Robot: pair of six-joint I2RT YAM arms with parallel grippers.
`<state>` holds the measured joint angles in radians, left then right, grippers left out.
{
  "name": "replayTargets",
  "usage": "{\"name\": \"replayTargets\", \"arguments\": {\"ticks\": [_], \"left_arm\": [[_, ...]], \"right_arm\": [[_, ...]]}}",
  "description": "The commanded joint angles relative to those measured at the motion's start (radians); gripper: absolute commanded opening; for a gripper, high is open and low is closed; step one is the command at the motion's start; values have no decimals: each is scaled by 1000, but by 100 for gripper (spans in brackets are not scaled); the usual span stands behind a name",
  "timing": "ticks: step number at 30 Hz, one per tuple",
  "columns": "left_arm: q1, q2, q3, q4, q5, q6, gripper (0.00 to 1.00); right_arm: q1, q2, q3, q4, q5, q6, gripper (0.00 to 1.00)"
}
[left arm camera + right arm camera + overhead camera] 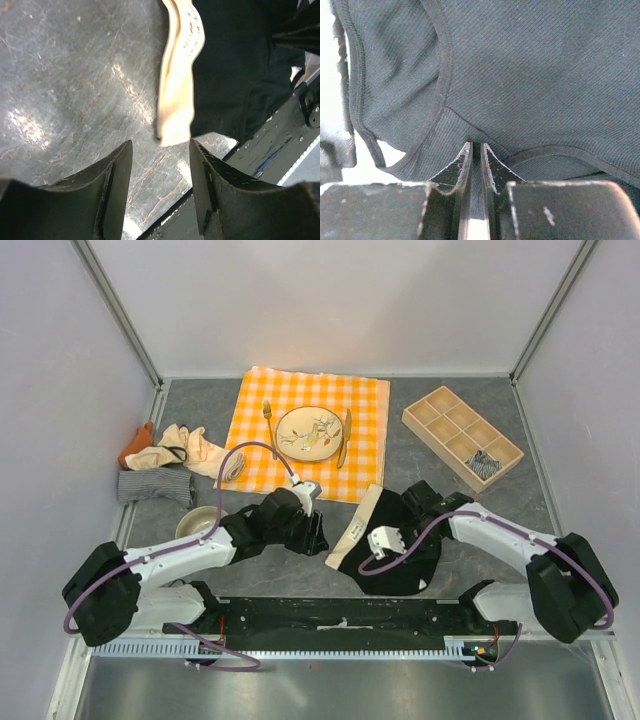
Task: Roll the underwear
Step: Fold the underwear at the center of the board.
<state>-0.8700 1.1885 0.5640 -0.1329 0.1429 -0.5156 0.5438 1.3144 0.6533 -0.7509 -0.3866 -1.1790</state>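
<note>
The black underwear (400,540) with a cream band (360,518) lies on the grey table in front of the arms. My right gripper (388,558) is over it; in the right wrist view the gripper (476,146) is almost shut just above the black ribbed cloth (530,65). My left gripper (314,532) is open and empty just left of the band. In the left wrist view the band's end (177,100) lies just beyond the gripper (160,144). At the far left lie a striped garment (155,485), cream ones (190,450) and an orange one (135,445).
A wooden compartment tray (440,410) at the back right holds a striped garment (483,464). An orange checked tablecloth (365,430) bears a plate (310,433), fork and knife. A small bowl (200,523) stands by the left arm. The black base rail (280,135) runs along the near edge.
</note>
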Motion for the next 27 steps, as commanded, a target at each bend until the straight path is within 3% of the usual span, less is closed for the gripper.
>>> {"name": "replayTargets", "arguments": {"ticks": [1, 5, 8, 11, 14, 19, 27], "left_arm": [[2, -4, 74, 19, -46, 60, 55], [2, 36, 86, 36, -3, 60, 55], [0, 33, 73, 41, 14, 57, 54], [-1, -7, 51, 13, -11, 72, 54], [0, -38, 50, -17, -46, 89, 55], [2, -63, 24, -8, -45, 77, 55], [2, -98, -49, 29, -37, 40, 55]], "right_arm": [[4, -99, -12, -148, 48, -36, 20], [-37, -118, 112, -174, -55, 77, 34], [-131, -96, 219, -195, -167, 85, 42], [-148, -66, 253, -171, -198, 68, 45], [-153, -24, 252, 5, -128, 251, 46], [-240, 134, 356, 91, -54, 450, 52], [-275, 249, 381, 157, 61, 542, 60]]}}
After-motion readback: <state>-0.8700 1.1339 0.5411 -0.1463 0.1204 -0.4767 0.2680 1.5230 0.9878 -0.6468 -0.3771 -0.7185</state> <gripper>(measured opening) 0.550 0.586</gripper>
